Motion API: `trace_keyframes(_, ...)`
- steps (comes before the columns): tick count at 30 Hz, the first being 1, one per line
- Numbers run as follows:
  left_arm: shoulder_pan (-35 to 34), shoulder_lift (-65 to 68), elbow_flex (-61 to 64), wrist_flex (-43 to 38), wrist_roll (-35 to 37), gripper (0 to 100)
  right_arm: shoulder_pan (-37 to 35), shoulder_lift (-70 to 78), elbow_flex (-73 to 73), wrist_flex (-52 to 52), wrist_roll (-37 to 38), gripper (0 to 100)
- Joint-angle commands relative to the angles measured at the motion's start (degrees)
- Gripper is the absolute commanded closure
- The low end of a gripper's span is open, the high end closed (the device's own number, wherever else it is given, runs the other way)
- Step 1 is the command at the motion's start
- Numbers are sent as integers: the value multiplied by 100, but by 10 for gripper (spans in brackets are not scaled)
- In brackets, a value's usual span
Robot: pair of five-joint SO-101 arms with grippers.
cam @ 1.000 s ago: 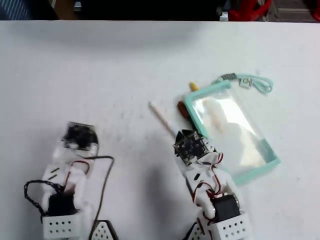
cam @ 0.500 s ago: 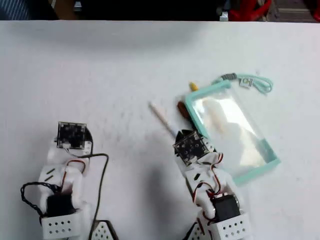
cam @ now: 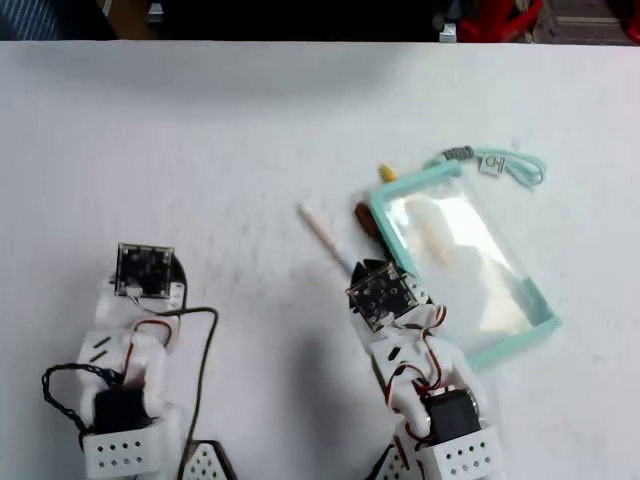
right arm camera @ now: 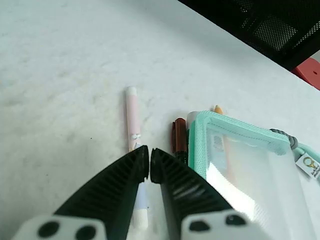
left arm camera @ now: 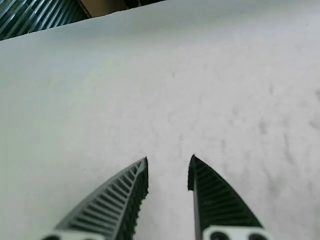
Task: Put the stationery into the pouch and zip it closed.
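Two robot arms side by side at the near edge of a white counter [cam: 200, 130], seen from above.

Left arm [cam: 125, 350] folded in close to its base at the near left, well apart from the stationery. Left end effector [left arm camera: 167, 162] aimed out over bare counter, its two ridged black fingers parted by a narrow gap.

Right arm [cam: 425, 375] stretched forward from its base at the near right, its wrist just beside the near left corner of the pouch [cam: 460, 260]. Right end effector [right arm camera: 150, 149] angled down, fingertips brought together, directly above a pink and white pen [cam: 322, 235] lying slantwise on the counter. Near end of the pen tucked beneath the fingers; contact with it impossible to judge.

Pouch flat on the counter to the right of centre, clear-sided with mint green trim, set on a diagonal, a mint wrist strap [cam: 500, 163] trailing from its far corner. Brown marker [cam: 366, 220] on the counter just beside the pouch's far left edge, between pouch and pen. Yellow pencil tip [cam: 387, 172] poking out at the pouch's far left corner.
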Motion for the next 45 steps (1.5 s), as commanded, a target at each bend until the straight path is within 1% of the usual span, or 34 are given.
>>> trace_keyframes(1,84,-57,-26,-35,-70,854,57,-22,44,22,53,978)
trace_keyframes(18,84,-57,-26,-35,-70,854,57,-22,44,4,53,978)
trace_keyframes(20,40,-57,-26,-35,-185,854,101,-31,44,-13,26,980)
trace_keyframes(22,-224,-57,-44,-70,-185,872,242,-40,44,-75,9,981)
trace_keyframes(24,-690,-57,-132,-97,167,904,593,-40,44,-259,-62,981)
trace_keyframes(26,-1007,-57,-149,-246,501,902,936,-40,44,-435,-589,981)
trace_keyframes(28,-1130,-57,-149,-316,668,884,1218,-40,44,-549,-1037,978)
trace_keyframes(31,-1138,-57,-149,-316,686,880,1376,-40,44,-593,-1204,965)
trace_keyframes(35,-1138,-57,-149,-316,703,880,1411,-40,44,-585,-1284,850)
trace_keyframes(37,-1138,-57,-141,-316,703,880,1429,-40,35,-585,-1574,808)
trace_keyframes(39,-1112,-57,-123,-325,686,880,1499,-40,35,-602,-1688,806)
trace_keyframes(43,-664,-57,-26,-396,651,880,1815,-40,-35,-620,-1732,817)
trace_keyframes(45,-558,-57,-26,-396,457,880,1824,-40,-35,-611,-1723,818)
